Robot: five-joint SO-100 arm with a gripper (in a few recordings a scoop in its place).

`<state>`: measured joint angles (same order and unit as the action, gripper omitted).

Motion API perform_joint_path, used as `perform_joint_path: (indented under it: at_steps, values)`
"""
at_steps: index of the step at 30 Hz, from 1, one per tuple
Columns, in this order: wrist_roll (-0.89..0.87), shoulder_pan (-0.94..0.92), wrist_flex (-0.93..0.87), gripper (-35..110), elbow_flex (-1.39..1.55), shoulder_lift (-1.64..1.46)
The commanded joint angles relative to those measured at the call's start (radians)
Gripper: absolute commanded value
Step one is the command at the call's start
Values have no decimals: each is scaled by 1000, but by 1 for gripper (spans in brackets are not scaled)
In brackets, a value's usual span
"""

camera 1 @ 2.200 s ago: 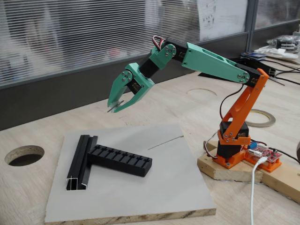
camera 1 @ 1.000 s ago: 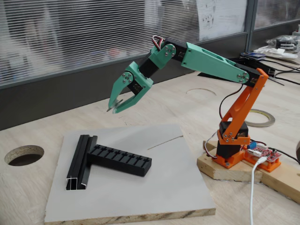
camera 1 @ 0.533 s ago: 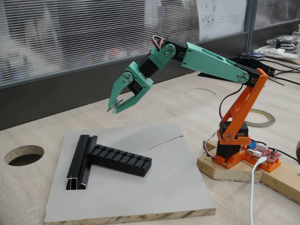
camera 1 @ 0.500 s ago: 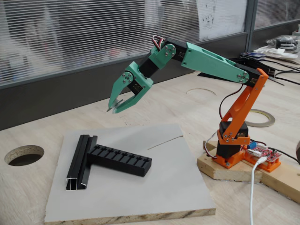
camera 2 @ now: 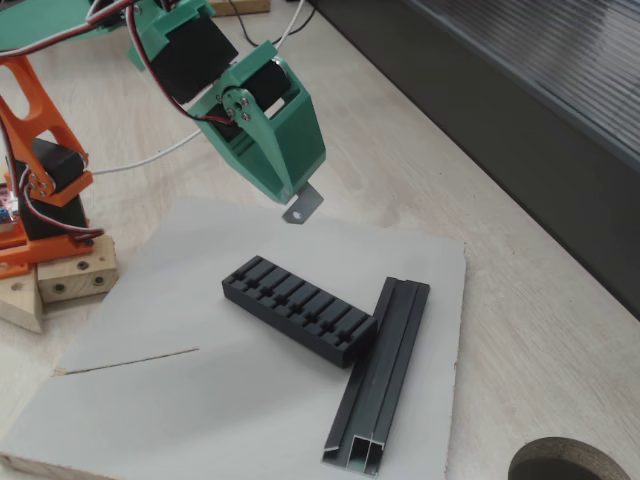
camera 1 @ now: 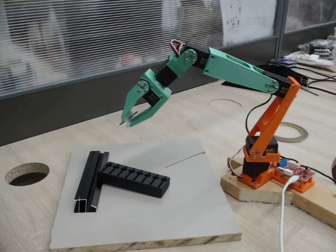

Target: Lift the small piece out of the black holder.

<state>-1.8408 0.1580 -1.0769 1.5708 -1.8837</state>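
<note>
Silvery metal shows at the tips of the green gripper (camera 1: 129, 119), clenched on the small piece (camera 2: 303, 206) and raised in the upper middle of both fixed views. Below it, the black holder (camera 1: 135, 178) lies on the grey board (camera 1: 178, 210), apart from the piece. Judging by this, the lift looks essentially done.

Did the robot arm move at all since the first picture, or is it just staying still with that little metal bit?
Only a tiny bit. The gripper tipped up slightly from where it was at first, then stopped. It still holds the small piece in the air above the black holder. The holder, the black rail and the grey board have not moved.
</note>
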Motion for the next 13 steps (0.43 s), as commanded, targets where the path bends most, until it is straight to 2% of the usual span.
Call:
perform_joint_path:
  at_steps: [1,13]
  values:
    - [5,0,3,4,-17,-41]
    - [5,0,5,4,-17,-29]
